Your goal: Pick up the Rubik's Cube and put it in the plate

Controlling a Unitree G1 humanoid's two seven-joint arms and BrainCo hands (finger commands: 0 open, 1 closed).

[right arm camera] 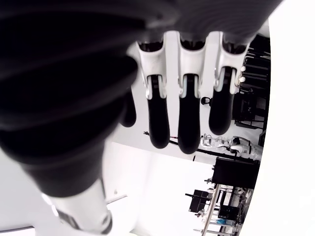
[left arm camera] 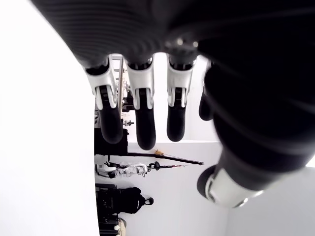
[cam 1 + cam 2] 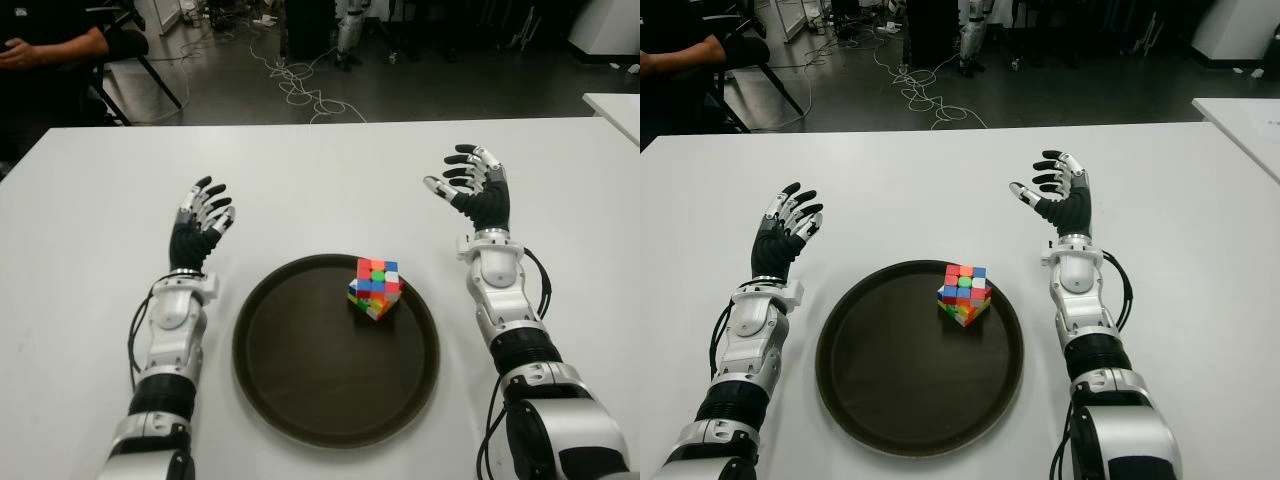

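While the Rubik's Cube (image 3: pixel 375 287) is sitting inside the plate (image 3: pixel 290 390), near its far right rim, the placing step is looking finished, so nothing is calling for another grasp. The right hand (image 3: pixel 472 187) and left hand (image 3: pixel 202 217) are holding nothing, fingers spread apart, the cube lying between and nearer than their fingertips.

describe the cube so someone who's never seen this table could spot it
On the white table, between the two robot arms, lies a round dark brown plate. The cube sits inside it near the far right rim. It is the only multicoloured thing there, a small block of bright squares.
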